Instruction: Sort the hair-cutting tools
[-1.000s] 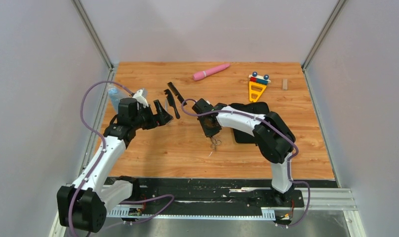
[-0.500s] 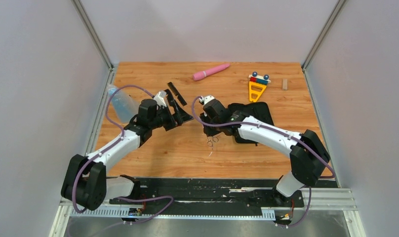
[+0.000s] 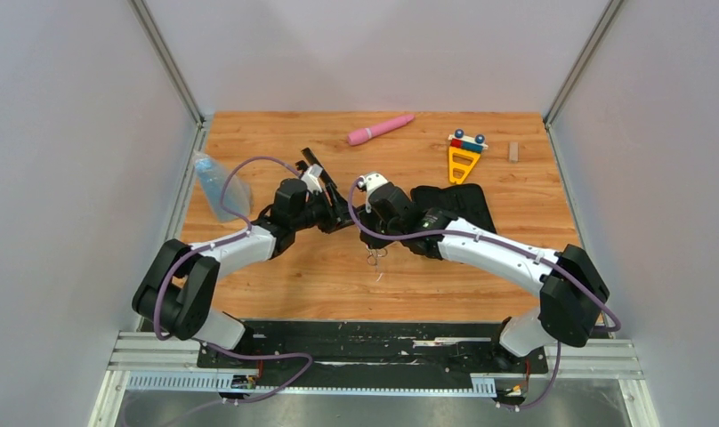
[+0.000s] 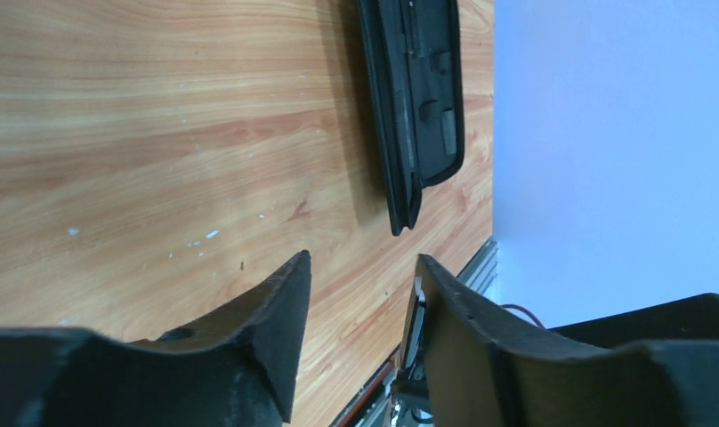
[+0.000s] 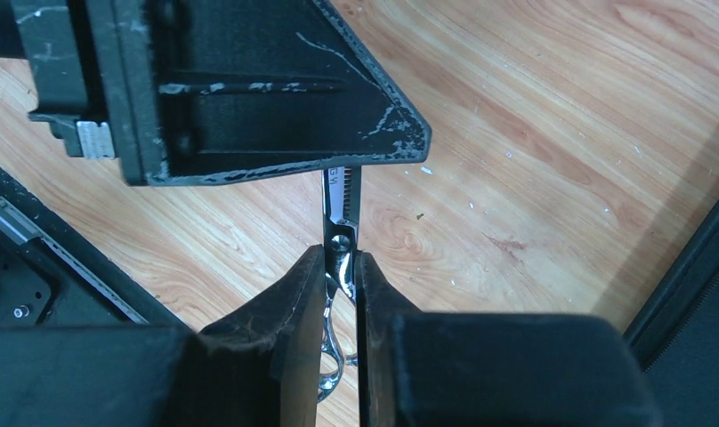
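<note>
Presently, the right end effector (image 5: 341,256) is pinched tight on a pair of silver scissors (image 5: 342,233), its two black fingers gripping the metal around the pivot screw. In the right wrist view the blades point away from the camera and the ring handles hang down between the fingers towards it. From above, the scissors (image 3: 374,255) hang below the right end effector (image 3: 372,233) near the middle of the bench (image 3: 276,285), handles lowest; whether they touch the wood cannot be told.

The left end effector (image 4: 360,289) stands with its fingers spread apart and the scissors' blades between them. In the top view the left end effector (image 3: 343,216) sits just beside the right one. In the right wrist view its black body lies right over the blade tips, and contact cannot be judged.

A black comb (image 3: 314,162) shows at the far side of the left wrist, partly hidden by it. The black zip case (image 3: 458,197) lies under the right forearm and also appears in the left wrist view. A pink wand (image 3: 380,129) and a yellow toy (image 3: 463,160) lie near the back edge.
</note>
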`<action>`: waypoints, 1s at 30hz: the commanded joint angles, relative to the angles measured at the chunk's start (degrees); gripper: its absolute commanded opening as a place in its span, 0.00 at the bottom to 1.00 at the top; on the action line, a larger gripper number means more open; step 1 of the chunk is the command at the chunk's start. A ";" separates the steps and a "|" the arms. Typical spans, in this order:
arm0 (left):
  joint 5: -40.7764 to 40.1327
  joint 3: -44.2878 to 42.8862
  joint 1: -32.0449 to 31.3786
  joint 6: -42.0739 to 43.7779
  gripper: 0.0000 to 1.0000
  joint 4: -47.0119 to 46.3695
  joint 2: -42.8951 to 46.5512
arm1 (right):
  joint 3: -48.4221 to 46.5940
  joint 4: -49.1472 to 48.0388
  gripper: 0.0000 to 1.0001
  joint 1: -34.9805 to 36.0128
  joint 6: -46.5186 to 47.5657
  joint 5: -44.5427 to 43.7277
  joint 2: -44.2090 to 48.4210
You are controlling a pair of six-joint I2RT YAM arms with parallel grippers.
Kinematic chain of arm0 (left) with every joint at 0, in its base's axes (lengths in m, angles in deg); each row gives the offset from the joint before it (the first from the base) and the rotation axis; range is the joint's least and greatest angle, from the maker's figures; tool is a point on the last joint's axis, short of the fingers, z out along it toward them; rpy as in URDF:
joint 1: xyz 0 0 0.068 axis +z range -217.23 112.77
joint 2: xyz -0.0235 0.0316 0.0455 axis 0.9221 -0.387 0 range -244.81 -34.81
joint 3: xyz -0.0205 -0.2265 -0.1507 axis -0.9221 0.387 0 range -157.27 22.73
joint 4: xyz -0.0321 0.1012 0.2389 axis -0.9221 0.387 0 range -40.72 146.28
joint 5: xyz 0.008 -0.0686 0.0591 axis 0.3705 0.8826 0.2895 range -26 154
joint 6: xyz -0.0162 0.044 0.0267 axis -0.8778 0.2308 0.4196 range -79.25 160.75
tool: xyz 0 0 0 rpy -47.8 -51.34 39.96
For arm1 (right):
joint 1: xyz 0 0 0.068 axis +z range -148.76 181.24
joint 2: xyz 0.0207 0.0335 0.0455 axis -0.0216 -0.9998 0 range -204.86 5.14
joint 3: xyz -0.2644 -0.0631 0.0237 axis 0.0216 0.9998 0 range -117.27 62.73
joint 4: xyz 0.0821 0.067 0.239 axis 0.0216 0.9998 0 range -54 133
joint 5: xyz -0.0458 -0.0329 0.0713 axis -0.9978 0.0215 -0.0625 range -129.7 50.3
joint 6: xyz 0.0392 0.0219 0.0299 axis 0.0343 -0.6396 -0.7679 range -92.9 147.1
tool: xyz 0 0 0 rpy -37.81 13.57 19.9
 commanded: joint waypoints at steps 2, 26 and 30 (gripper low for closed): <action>1.00 -2.67 -1.57 -2.84 0.35 -7.41 -1.44 | 1.07 -4.40 0.00 0.48 0.08 0.21 2.79; -2.64 2.68 -1.41 -18.51 0.00 -30.24 2.46 | 29.65 -25.62 0.68 -15.53 -19.68 22.75 33.26; -3.60 2.83 -1.74 -20.87 0.00 -33.92 2.27 | 32.34 -30.81 0.64 -16.35 -23.12 23.79 34.87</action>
